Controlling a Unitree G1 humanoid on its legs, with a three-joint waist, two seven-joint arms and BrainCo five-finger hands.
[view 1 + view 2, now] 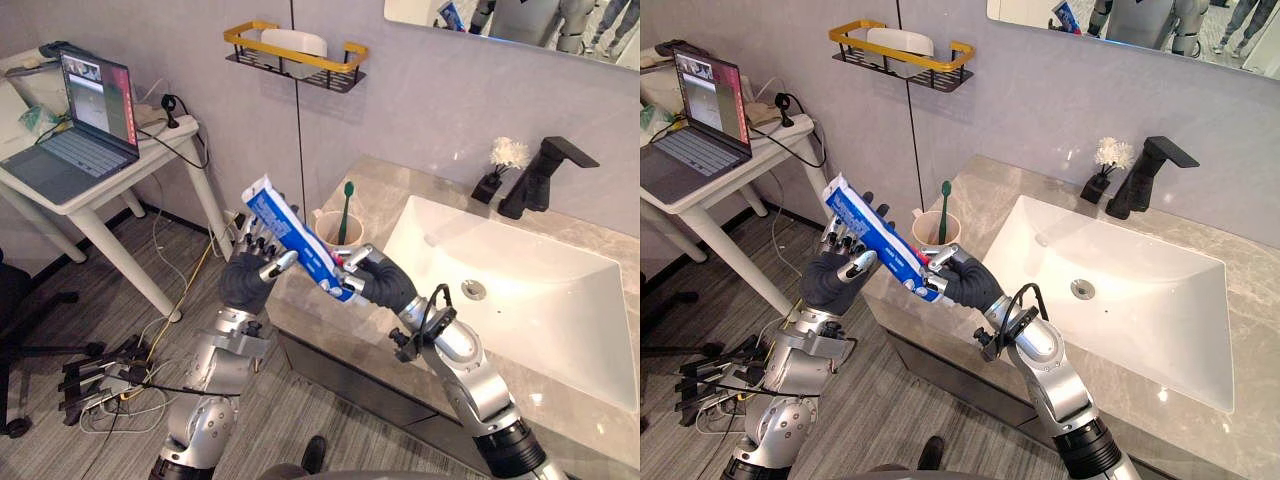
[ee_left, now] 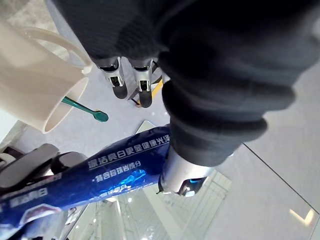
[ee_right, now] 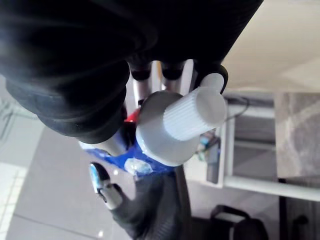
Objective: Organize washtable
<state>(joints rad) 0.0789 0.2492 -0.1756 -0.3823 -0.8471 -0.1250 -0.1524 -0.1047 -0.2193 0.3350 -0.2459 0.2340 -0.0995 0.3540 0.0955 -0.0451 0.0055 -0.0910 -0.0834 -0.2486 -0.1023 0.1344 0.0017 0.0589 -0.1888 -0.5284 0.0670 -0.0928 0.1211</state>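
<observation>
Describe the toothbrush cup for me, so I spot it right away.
From the white sink, go left along the stone counter to its end. The beige cup stands there, just beyond the blue toothpaste tube held by the right hand. It alone has a green toothbrush standing in it.

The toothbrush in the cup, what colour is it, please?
The toothbrush is green, clearest in the left eye view.

A bathroom, likely a mock-up in a lab: a stone table [image 1: 372,188] with a white sink [image 1: 520,300] at three o'clock, a black tap [image 1: 538,178] and mirror [image 1: 520,25] at one, a cup [image 1: 326,234] holding a toothbrush [image 1: 346,208] at centre, a wall shelf [image 1: 250,38] at twelve, and a laptop [image 1: 80,130] at ten.
</observation>
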